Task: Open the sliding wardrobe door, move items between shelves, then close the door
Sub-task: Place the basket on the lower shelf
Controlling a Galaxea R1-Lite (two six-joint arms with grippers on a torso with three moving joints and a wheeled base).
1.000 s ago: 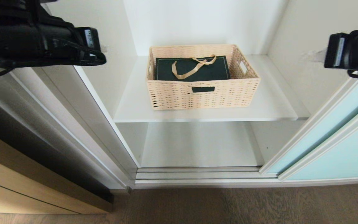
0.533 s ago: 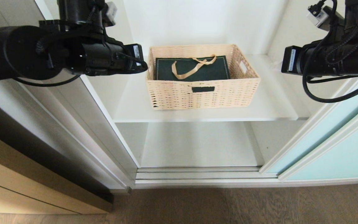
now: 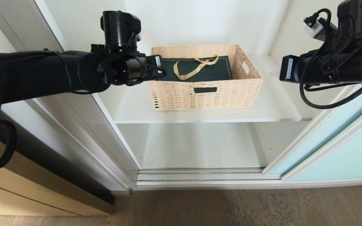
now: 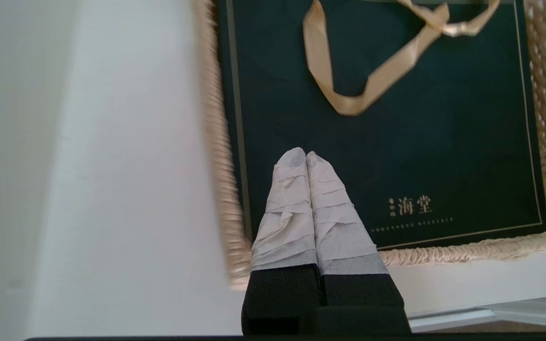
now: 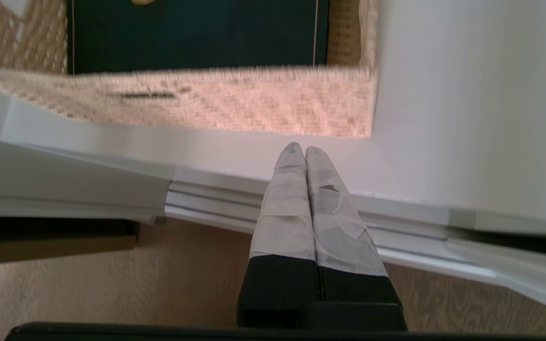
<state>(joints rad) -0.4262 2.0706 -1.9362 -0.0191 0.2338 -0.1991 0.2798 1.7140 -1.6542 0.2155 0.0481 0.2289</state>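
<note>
The tan wicker basket (image 3: 204,94) stands on the upper white shelf (image 3: 130,106), with the dark green gift bag (image 3: 212,70) lying flat inside it, gold ribbon on top. The sliding wardrobe door (image 3: 341,150) is pushed aside at the right, leaving the opening bare. My left gripper (image 4: 305,154) is shut and empty, hanging over the bag (image 4: 396,142) just inside the basket's left rim (image 4: 221,189). My right gripper (image 5: 305,148) is also shut and empty, above the shelf's front edge (image 5: 443,118), to the right of the basket (image 5: 254,99). The lower shelf (image 3: 200,147) is bare.
The wardrobe's white side panel (image 3: 83,103) stands close on the left of my left arm. A light wood cabinet front (image 3: 42,194) sits at the lower left. The door track (image 3: 200,175) runs along the brown wood-grain floor (image 3: 231,207).
My left arm has swung in from the far left to over the basket's left end. The right arm has come a little further in from the right. Basket and bag have not moved.
</note>
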